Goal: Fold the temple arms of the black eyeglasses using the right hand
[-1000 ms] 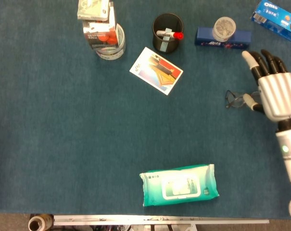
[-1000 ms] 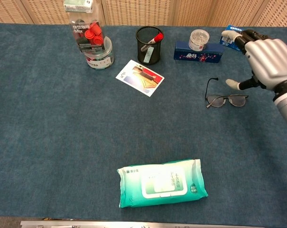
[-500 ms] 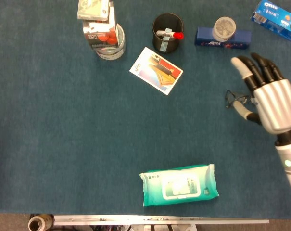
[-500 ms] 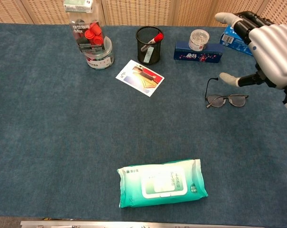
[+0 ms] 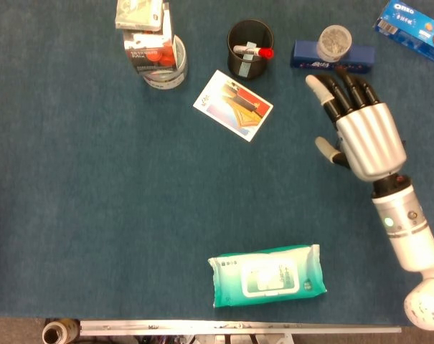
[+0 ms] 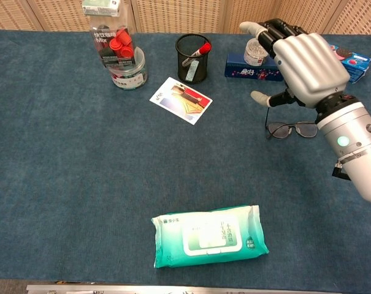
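Note:
The black eyeglasses [image 6: 291, 128] lie on the blue cloth at the right, lenses toward me, with one temple arm sticking out toward the back. In the head view they are hidden under my right hand [image 5: 359, 127]. That hand [image 6: 300, 62] hovers above the glasses with its fingers spread and extended, holding nothing. Its thumb points left, just over the raised temple arm. My left hand shows in neither view.
Behind the hand stand a dark blue box [image 6: 254, 68] with a small jar [image 5: 334, 41] on it and a blue Oreo pack [image 5: 412, 21]. A black pen cup [image 6: 193, 57], a card [image 6: 181, 100], stacked containers [image 6: 121, 54] and a green wipes pack [image 6: 208, 236] lie further left.
My right hand has moved left from beside the glasses to above them, now covering them in the head view. Its fingers stay spread. The glasses have not moved.

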{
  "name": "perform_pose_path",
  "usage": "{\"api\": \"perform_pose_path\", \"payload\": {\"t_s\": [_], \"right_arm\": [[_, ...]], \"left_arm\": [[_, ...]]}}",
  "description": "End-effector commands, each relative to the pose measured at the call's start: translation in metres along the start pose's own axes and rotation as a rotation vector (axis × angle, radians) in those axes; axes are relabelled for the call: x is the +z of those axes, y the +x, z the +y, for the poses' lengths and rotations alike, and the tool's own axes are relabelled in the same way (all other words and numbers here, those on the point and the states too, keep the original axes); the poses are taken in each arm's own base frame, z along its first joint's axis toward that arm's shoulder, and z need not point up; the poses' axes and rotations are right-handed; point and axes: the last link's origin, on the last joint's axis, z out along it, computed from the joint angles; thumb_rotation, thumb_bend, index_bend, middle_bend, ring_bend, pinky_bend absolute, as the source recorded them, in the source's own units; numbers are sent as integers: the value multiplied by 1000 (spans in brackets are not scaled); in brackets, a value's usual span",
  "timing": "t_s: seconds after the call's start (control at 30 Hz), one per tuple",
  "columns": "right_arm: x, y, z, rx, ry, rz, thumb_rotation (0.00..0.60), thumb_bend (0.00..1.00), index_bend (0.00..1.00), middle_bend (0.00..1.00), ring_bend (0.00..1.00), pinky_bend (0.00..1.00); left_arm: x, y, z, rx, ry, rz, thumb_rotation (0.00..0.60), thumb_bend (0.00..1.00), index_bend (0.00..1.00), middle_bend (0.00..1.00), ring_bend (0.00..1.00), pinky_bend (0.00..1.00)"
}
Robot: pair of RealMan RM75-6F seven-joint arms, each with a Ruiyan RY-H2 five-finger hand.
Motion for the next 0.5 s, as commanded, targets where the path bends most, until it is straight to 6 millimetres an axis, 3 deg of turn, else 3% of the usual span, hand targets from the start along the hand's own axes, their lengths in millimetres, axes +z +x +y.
{"api": "perform_pose_path", "payload": {"t_s": [0.03,0.5], "right_arm": [[3,-3,1,-10,-8,-9,600,168,116,179,98,187],[3,-15,13,-41,-48,-44,600,169,116,179,98,187]], "left_arm": [[0,0,0,1,-2,0,600,249,531,402,336,467],[-1,1,0,1,-1,4,600,250,531,402,336,467]]}}
